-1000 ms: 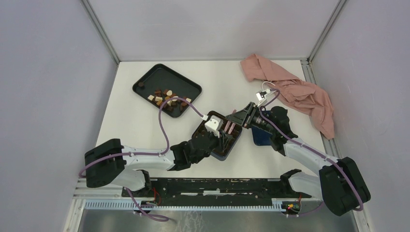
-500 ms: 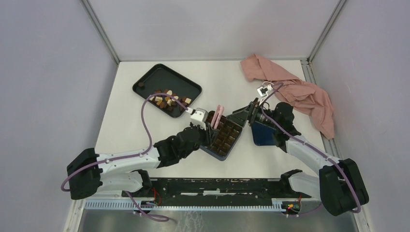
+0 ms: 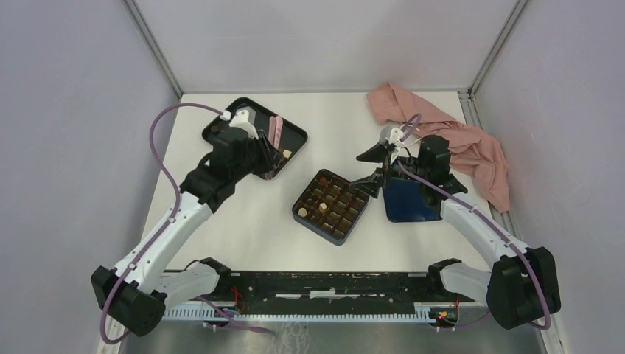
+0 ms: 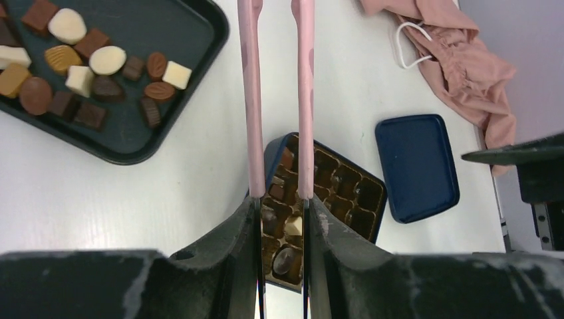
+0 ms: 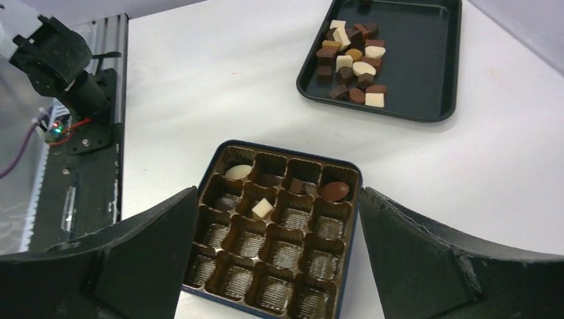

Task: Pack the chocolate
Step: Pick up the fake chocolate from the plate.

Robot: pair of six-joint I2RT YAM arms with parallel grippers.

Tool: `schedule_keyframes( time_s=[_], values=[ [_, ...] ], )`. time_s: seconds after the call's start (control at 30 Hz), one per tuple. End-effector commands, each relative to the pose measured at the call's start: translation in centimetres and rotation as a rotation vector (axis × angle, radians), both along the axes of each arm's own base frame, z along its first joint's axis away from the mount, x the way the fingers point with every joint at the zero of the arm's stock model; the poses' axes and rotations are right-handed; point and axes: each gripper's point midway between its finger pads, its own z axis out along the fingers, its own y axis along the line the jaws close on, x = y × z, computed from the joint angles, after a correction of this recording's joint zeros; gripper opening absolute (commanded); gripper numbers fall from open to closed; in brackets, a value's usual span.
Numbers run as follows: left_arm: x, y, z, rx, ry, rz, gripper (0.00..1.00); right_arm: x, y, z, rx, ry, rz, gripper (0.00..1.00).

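Loose chocolate [image 5: 349, 63] in dark, light brown and cream pieces lies heaped in the black tray [image 5: 432, 53], also seen in the left wrist view as chocolate [image 4: 93, 73] in the tray [image 4: 173, 26]. The dark blue grid box [image 3: 296, 212] sits mid-table; several pieces fill its left cells, among them a cream square [image 5: 263, 208] and a brown oval [image 5: 334, 191]. My left gripper [image 3: 276, 125] hangs above the tray's right part, its pink fingers [image 4: 251, 100] a narrow gap apart, empty. My right gripper [image 3: 368, 169] stands wide open just right of the box, holding nothing.
The box's blue lid [image 3: 409, 203] lies flat right of the box, under the right arm. A pink cloth [image 3: 457, 140] is bunched at the back right. The left gripper hides most of the tray's chocolate from above.
The left arm swung from over the box up and left to the tray. The right gripper opened wide and stayed by the box's right edge.
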Motion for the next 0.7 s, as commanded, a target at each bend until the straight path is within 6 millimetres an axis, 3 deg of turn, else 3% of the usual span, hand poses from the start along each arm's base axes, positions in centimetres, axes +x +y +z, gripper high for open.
schedule_keyframes(
  time_s=[0.0,0.13,0.23,0.37,0.5,0.67],
  values=[
    [0.6,2.2,-1.2,0.044,0.154,-0.045,0.35,1.0,-0.2,1.8,-0.078,-0.165,0.033,0.95],
    [3.6,5.4,-2.4,0.086,0.221,0.016,0.35,1.0,0.5,4.2,-0.075,-0.231,0.109,0.94],
    [5.3,7.4,-4.0,0.116,0.279,0.037,0.34,0.7,1.1,4.5,-0.081,-0.302,0.151,0.95],
    [6.6,9.5,-6.0,0.134,0.336,0.055,0.34,0.0,1.6,3.1,-0.026,-0.240,0.168,0.95],
    [7.5,11.1,-7.8,0.105,0.403,0.054,0.35,-0.5,1.4,-0.1,-0.066,-0.151,0.190,0.94],
    [9.4,12.5,-8.3,0.104,0.457,0.073,0.35,0.1,1.3,-0.8,-0.129,-0.131,0.187,0.94]
  ],
)
